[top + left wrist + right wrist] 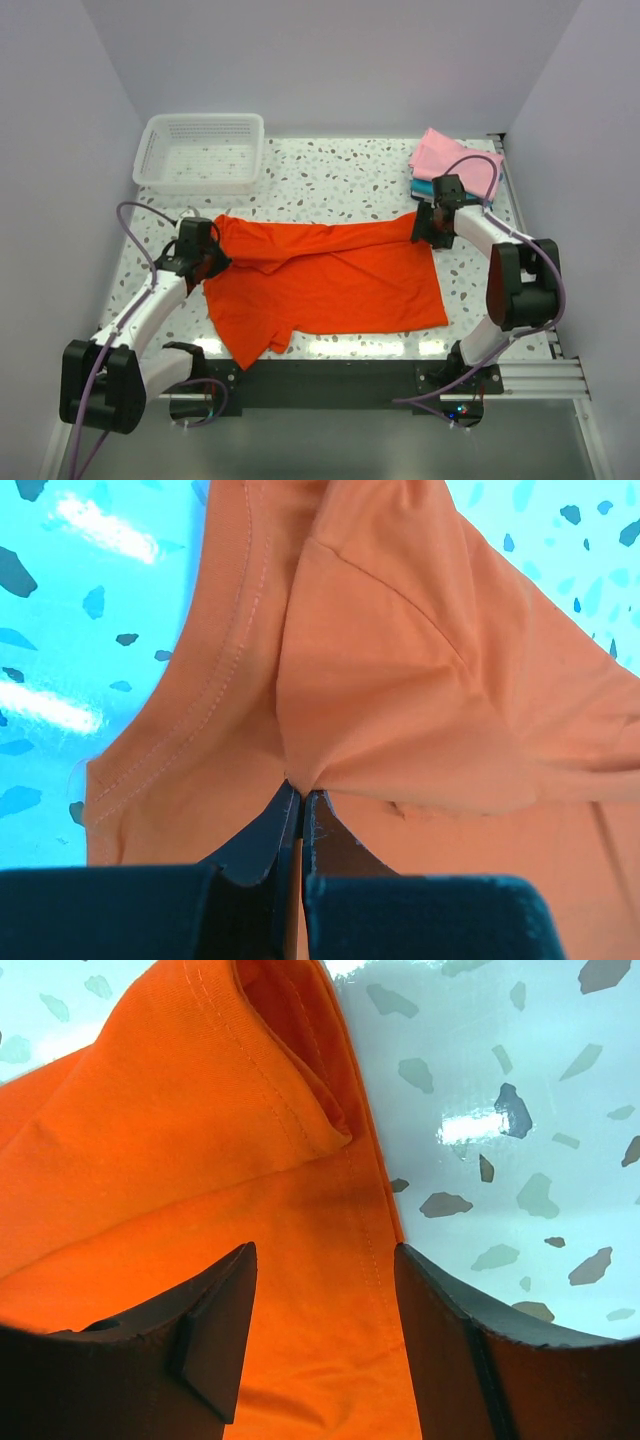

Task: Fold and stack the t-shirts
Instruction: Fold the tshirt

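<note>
The bright orange-red t-shirt (330,285) lies spread on the speckled table, its top edge partly folded over. My left gripper (207,256) is at the shirt's upper left corner. In the left wrist view my left gripper (300,790) is shut, pinching a bunched fold of orange cloth (400,660). My right gripper (429,228) is at the shirt's upper right corner. In the right wrist view my right gripper (325,1250) stands open, its fingers on either side of the stitched hem (150,1140). A light pink t-shirt (452,160) lies folded on a teal t-shirt (424,188) at the back right.
A white mesh basket (205,118) stands at the back left. Walls close in the table on three sides. The pink and teal stack sits just behind my right gripper. Bare speckled tabletop (340,180) stretches between the basket and the stack.
</note>
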You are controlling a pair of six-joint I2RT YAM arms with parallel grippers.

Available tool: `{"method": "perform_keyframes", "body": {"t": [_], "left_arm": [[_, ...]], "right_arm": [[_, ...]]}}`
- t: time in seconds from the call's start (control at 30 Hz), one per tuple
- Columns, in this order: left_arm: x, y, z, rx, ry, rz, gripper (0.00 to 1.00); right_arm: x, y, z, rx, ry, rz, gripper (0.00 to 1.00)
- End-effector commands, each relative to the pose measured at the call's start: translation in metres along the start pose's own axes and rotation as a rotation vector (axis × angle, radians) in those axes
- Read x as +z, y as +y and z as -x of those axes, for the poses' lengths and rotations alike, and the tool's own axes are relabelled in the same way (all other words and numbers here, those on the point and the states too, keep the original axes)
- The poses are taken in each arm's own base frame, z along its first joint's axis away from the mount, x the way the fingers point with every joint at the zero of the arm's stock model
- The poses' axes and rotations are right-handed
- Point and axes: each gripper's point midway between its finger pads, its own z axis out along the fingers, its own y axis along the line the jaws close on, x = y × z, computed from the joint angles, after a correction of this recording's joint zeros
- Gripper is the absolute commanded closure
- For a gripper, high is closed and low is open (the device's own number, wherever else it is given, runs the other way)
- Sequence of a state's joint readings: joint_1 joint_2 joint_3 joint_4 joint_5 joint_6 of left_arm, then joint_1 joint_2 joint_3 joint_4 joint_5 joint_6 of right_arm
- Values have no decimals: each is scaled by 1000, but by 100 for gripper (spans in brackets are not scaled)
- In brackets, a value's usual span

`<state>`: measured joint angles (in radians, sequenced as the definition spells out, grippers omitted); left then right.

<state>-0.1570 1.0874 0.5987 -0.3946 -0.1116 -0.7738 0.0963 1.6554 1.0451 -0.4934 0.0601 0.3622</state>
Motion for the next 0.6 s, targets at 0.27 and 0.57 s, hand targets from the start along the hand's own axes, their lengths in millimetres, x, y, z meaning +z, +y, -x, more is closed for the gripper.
{"method": "perform_keyframes", "body": {"t": [0.27, 0.57], "left_arm": [[2, -16, 5, 22, 13, -68, 100], [3, -17, 3, 19, 15, -79, 100]], "right_arm": [[3, 20, 22, 11, -23, 75, 52], [13, 14, 31, 14, -31, 20, 57]]}}
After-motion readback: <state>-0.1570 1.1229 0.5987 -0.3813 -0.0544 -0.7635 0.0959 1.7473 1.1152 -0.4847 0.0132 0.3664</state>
